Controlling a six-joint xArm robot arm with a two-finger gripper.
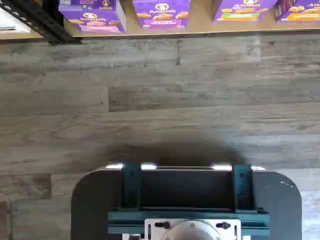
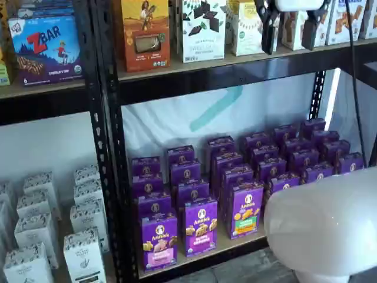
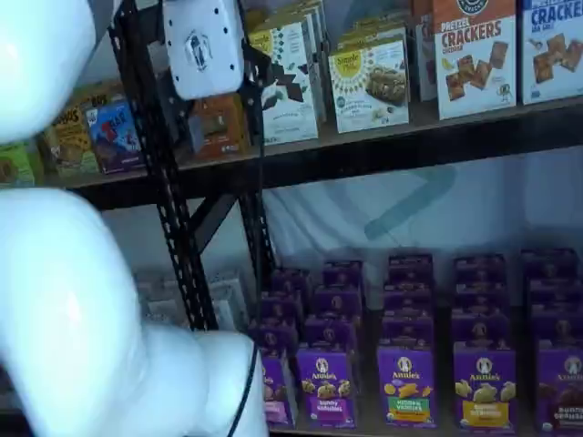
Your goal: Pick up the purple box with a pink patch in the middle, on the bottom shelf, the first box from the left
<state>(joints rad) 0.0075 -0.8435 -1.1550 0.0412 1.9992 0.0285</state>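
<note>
While the arm sits parked high and back from the rack, the nearest things are its white links, which hide part of the front row in both shelf views. The gripper point(image 2: 290, 32) hangs at the upper shelf level with its two black fingers spread, a plain gap between them and nothing held, presumably pre-opened for the reach down. Below the wrist camera lies grey plank floor point(image 1: 160, 100), so the arm is not yet over the boxes. Next comes the bottom shelf point(image 2: 194, 257), its black front rail closest. The purple box point(image 2: 159, 241) stands upright at the front left end of the row, just right of the black upright point(image 2: 109, 147), pink patch facing out; face-forward display leaves its sides open for a pinch. Its right neighbour point(image 2: 201, 226) stands just beside it, so clearance looks tight. Further back, more purple boxes step away in rows. Farthest and highest, the upper shelf point(image 2: 206, 65) carries orange, dark and white cartons.
</note>
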